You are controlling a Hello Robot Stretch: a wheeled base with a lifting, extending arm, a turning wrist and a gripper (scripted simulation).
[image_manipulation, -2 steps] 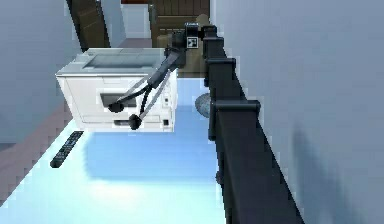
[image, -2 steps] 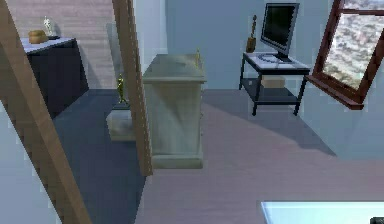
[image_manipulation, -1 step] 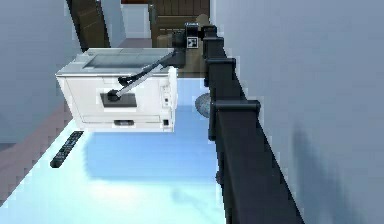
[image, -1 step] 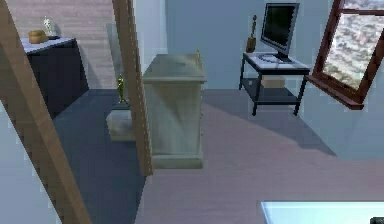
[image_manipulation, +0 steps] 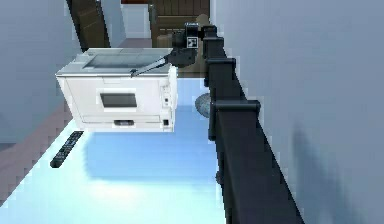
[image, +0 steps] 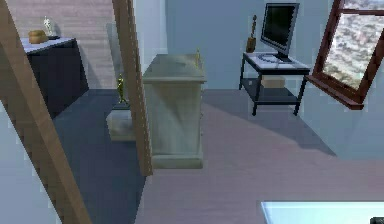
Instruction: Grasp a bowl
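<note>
Reaching step, I judge: the end effector point(image_manipulation: 155, 66) lies at the white printer point(image_manipulation: 118, 92) on the bench point(image_manipulation: 130, 170) — whether it holds anything, I cannot tell. A grey rounded shape point(image_manipulation: 203, 104), perhaps the bowl, sits short of it beside the arm point(image_manipulation: 238, 135) — next, retract and lower.

Uneven light fills the room; the window point(image: 358, 45) glows bright, and a pale sheen lies across the bench point(image_manipulation: 130, 178).

You have the arm point(image_manipulation: 236, 125) stretched over the pale counter point(image_manipulation: 150, 175), fingers point(image_manipulation: 158, 63) at a white printer point(image_manipulation: 112, 92), dark remote point(image_manipulation: 66, 148) alongside.
</note>
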